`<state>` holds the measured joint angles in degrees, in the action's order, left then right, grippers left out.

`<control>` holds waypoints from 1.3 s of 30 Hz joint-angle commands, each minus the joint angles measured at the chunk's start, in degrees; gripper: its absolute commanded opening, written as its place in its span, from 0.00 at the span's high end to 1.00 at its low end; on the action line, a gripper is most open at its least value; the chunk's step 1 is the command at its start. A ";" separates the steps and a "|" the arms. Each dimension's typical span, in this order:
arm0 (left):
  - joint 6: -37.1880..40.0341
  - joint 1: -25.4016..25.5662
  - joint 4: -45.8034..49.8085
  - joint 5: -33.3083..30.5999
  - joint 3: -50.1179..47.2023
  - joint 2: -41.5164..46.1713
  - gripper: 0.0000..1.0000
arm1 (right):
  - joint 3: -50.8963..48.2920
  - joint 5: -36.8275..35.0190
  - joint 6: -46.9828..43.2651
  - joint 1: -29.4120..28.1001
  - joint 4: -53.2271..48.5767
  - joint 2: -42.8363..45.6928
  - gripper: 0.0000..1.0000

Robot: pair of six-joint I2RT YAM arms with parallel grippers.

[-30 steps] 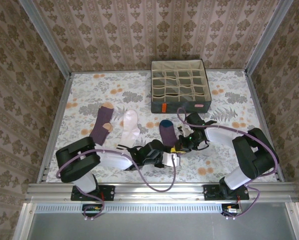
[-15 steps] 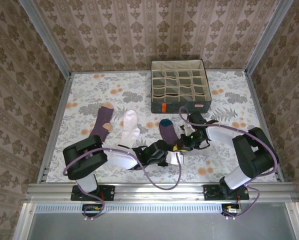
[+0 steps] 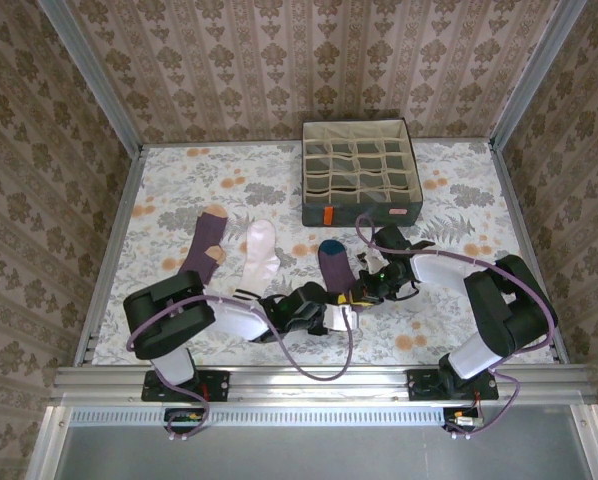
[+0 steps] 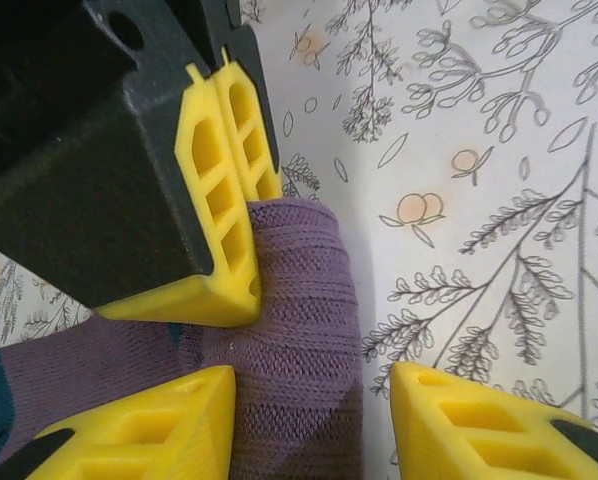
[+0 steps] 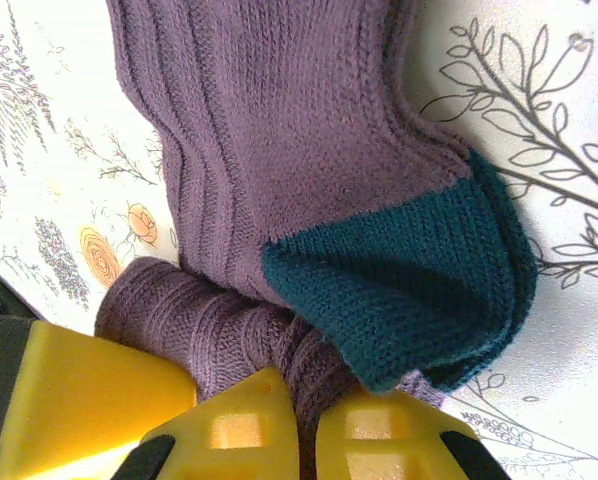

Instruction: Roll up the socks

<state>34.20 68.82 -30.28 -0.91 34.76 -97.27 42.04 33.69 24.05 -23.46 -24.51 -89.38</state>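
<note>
A purple sock with a teal heel [image 3: 333, 262] lies mid-table, its near end rolled up [image 5: 209, 320]. My right gripper [image 5: 304, 425] is shut on that rolled end, pinching purple fabric [image 4: 299, 260] between its yellow fingers [image 4: 229, 190]. My left gripper [image 4: 314, 400] is open and straddles the same roll from the near side. Its left finger [image 4: 149, 425] is against the fabric; its right finger [image 4: 489, 425] stands apart over bare cloth. In the top view both grippers meet at the sock's near end, left [image 3: 339, 304] and right [image 3: 365, 289]. A purple sock with a tan heel [image 3: 206, 249] and a white sock [image 3: 260, 251] lie flat to the left.
A grey fabric box with beige grid cells [image 3: 361, 185] stands at the back right, just beyond the right arm. The floral tablecloth [image 3: 449, 320] covers the table, with patterned walls close on three sides. The left arm's links [image 3: 229, 318] lie low along the near edge.
The left arm has shifted a little at the sock's near end. The right gripper holds its grip in the same place, and the two other socks have not moved.
</note>
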 commanded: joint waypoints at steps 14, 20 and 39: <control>-13.31 -10.43 25.56 20.79 9.97 -6.25 1.00 | -2.71 5.34 0.73 1.73 -4.86 8.34 0.64; -19.56 -17.16 28.88 39.52 13.66 -10.20 1.00 | -4.76 -4.33 1.66 2.36 -1.68 18.17 0.59; -26.90 -22.61 36.60 51.36 22.36 -19.34 1.00 | -6.67 -4.30 2.06 0.13 12.49 10.23 0.54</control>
<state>9.17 45.87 -2.33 52.16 58.57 -112.95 34.81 27.83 25.74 -22.52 -14.85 -77.67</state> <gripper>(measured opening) 0.026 0.464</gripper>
